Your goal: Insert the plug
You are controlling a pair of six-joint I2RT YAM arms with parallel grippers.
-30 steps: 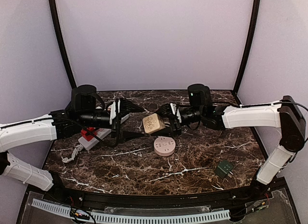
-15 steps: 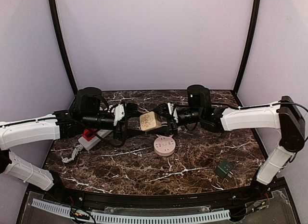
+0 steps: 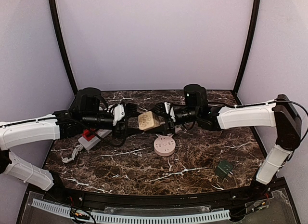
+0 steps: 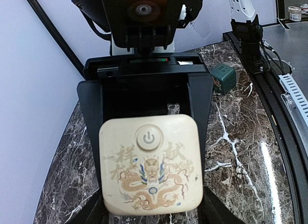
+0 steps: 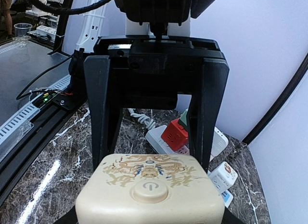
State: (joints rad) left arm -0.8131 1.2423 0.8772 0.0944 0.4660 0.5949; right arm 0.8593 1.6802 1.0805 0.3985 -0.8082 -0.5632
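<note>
Plug: cream square dragon-print plug (image 3: 147, 121), in the air mid-table, just far of a pink round disc (image 3: 164, 146).
Right gripper (image 3: 159, 119): pinching the plug's right end.
Left gripper (image 3: 133, 122): fingers flank the plug's left end; can't tell whether they grip it.

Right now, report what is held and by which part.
Right gripper clamps the cream dragon-print plug by opposite sides; left gripper flanks it too, grip unclear.

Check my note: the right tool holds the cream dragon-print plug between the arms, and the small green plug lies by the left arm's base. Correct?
No. The green plug lies by the right arm's base, not the left's, as the top external view shows. The right tool does hold the cream dragon-print plug between the arms.
</note>
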